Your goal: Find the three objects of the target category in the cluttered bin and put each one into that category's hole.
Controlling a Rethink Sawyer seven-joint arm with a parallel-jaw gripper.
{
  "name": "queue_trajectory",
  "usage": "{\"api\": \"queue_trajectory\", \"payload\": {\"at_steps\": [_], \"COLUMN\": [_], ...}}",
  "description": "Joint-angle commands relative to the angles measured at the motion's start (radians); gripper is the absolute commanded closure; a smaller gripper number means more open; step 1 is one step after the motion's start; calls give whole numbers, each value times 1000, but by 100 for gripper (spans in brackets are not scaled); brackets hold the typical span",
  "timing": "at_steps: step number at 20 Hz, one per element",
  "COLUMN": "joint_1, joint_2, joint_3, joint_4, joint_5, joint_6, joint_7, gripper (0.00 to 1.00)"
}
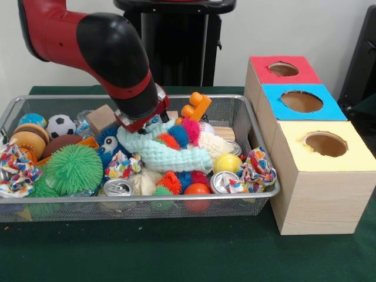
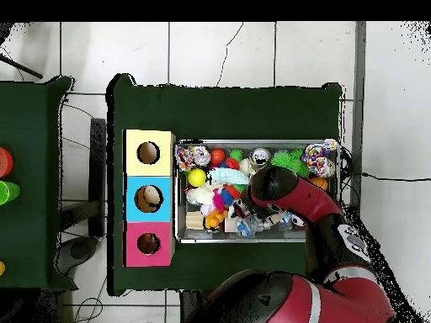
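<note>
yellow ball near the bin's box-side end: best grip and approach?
Likely straight down, fingers across the yellow ball at its widest part. It is round with its top exposed, while the can, frilly fabric and mint knit piece crowd its sides.

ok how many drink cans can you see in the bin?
2 clearly, both in the front view: one can at the bin's near rim beside the green spiky ball, another can near the yellow ball. More may be buried under clutter.
</note>
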Motion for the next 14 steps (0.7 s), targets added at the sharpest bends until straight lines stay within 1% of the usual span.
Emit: {"api": "queue_trajectory", "payload": {"at_steps": [1, 8, 9, 13, 14], "joint_1": [-25, -46, -47, -33, -40], "joint_2": [105, 105, 105, 104, 103], "joint_3": [109, 131, 131, 117, 122], "joint_4": [22, 54, 55, 44, 52], "joint_5": [-57, -66, -70, -89, -95], "joint_6": [-225, -278, -283, -268, -284], "joint_7": [104, 99, 98, 95, 89], "gripper": [0, 0, 100, 100, 100]}}
